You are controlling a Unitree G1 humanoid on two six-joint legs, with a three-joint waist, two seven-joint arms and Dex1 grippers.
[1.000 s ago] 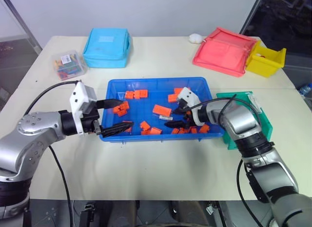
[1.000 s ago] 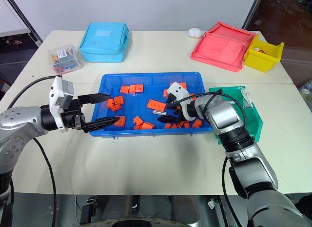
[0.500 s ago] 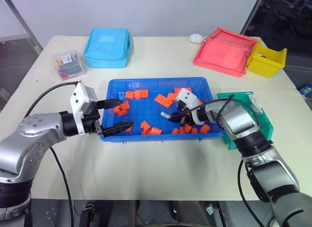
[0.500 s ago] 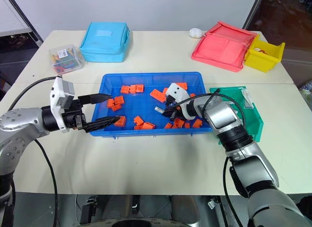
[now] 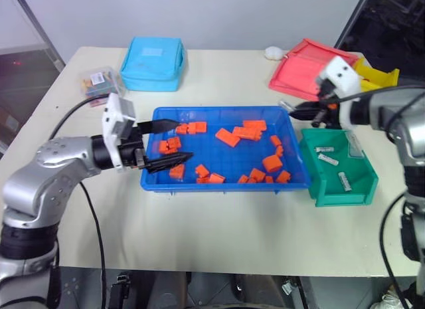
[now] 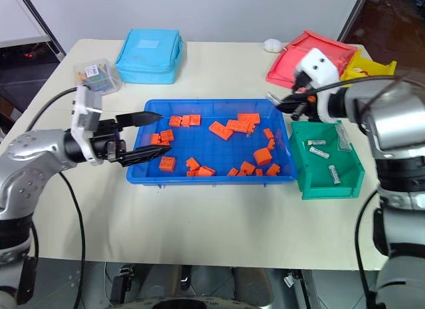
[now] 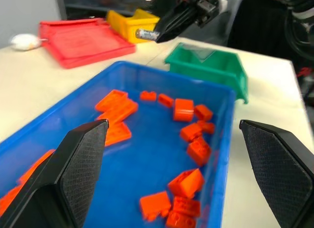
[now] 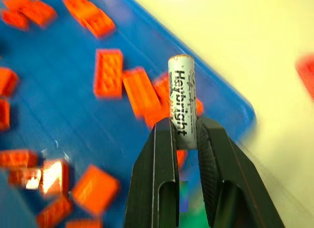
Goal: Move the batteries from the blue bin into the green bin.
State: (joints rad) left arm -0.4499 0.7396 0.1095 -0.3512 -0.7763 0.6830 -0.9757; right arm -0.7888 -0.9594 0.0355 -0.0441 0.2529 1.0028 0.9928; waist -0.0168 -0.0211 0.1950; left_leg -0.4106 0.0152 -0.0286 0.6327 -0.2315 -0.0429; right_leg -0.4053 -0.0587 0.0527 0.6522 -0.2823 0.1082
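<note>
Pale cream counter fills the scene, with a white wall behind it and dark glass at the far right.

Raised above the far right corner of the blue bin, the right claw has its 2 black fingers pressed on a silver-grey battery, which sticks out past the fingertips with its printed label facing the wrist camera. From the head camera that claw sits over the gap between the blue bin and the green bin, pointing left.

The green bin stands just right of the blue bin, touching or nearly touching its right wall. 3 batteries lie on its floor.

The left claw hovers level at the blue bin's left end, pointing right, its 2 fingers spread apart with nothing between them; the far finger reaches over the bin's left rim and the near one lies over the near left corner.

Inside the blue bin lie scattered orange bricks, grouped at the far left, the centre and the near right. I can make out no battery among them.

Beyond the blue bin, a light blue pouch sits at the far left, with a small clear box of coloured bits left of it. A red tray and a yellow bin stand at the far right, and a small white object rests left of the red tray.
</note>
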